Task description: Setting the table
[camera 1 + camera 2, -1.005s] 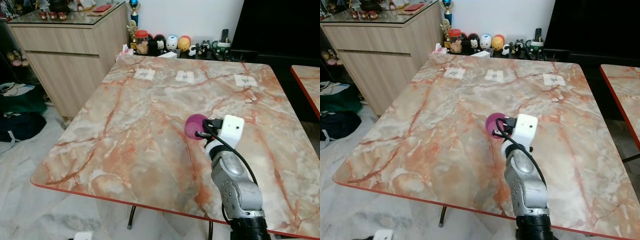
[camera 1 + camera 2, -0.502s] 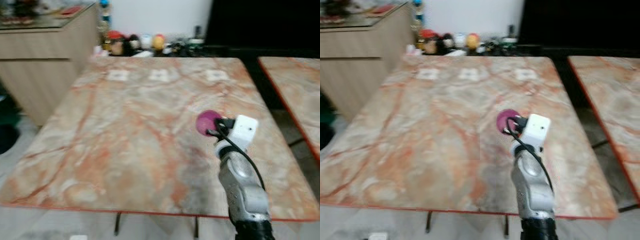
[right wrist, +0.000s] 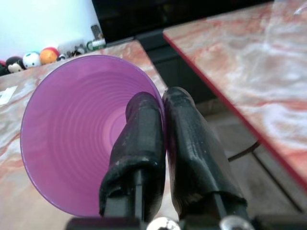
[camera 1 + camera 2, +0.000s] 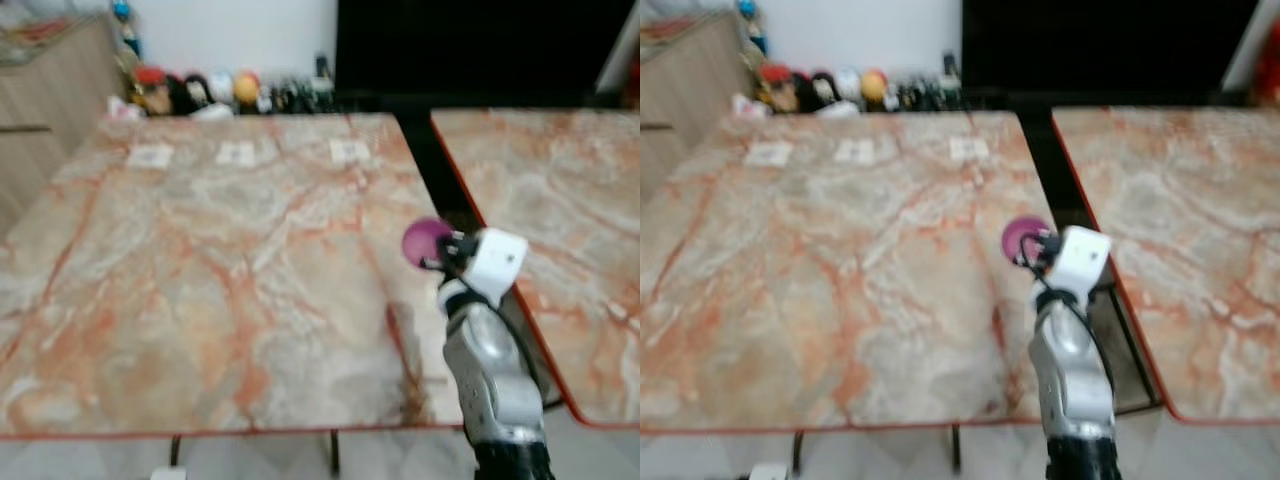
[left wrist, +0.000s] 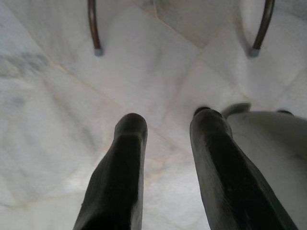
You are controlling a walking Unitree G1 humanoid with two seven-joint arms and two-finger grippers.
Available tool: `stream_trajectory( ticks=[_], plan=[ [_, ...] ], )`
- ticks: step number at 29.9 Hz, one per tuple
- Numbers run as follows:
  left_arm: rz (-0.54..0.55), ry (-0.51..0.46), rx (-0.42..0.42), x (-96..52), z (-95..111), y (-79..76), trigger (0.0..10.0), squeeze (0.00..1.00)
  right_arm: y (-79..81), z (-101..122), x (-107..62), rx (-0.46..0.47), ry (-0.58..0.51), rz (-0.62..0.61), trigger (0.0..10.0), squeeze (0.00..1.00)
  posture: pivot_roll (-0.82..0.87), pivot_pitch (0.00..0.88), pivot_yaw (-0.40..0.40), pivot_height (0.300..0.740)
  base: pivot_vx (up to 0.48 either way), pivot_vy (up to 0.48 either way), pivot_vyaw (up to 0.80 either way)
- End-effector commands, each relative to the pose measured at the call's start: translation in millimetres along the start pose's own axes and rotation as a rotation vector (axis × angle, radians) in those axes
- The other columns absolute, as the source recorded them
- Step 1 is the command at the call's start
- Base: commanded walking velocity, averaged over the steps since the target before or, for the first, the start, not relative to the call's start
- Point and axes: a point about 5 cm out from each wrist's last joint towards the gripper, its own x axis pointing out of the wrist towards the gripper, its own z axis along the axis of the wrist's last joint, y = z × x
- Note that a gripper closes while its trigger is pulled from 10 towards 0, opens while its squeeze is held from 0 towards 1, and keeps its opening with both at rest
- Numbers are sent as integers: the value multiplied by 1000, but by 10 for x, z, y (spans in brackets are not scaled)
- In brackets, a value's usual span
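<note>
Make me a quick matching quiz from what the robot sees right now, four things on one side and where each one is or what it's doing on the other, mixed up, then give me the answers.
Things:
1. purple cup
2. left gripper
3. white paper slips
4. round figurines

Places or states:
A. hanging open above the pale floor
B. lying in a row near the far edge of the marble table
C. lined up against the wall past the table
D. pinched at its rim by the right gripper

Pairs: 1-D, 2-A, 3-B, 4-C
</note>
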Motion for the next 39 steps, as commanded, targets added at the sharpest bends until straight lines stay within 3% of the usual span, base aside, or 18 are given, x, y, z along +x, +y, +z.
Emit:
stream_trajectory(
  ticks=[1, 25, 32, 39],
  plan=[
    [-2, 28, 3, -14, -65, 17, 10000, 0, 24, 45, 5, -1, -19, 4, 10000, 0, -60, 0, -2, 740, 0, -461, 0],
    [-3, 37, 2, -53, -179, 23, 10000, 0, -166, 112, 94, -6, -42, -92, 10000, 0, -67, 2, 13, 740, 0, -453, 0],
    [-14, -9, 0, 36, 95, -112, 10000, 0, -211, 105, 107, -3, -40, -124, 10000, 0, -65, 2, 11, 740, 0, -154, 0],
    [-18, -30, -19, 55, 175, -156, 10000, 0, -299, 92, 116, 4, -32, -185, 10000, 0, -64, 3, 11, 740, 0, 0, 0]
  ],
)
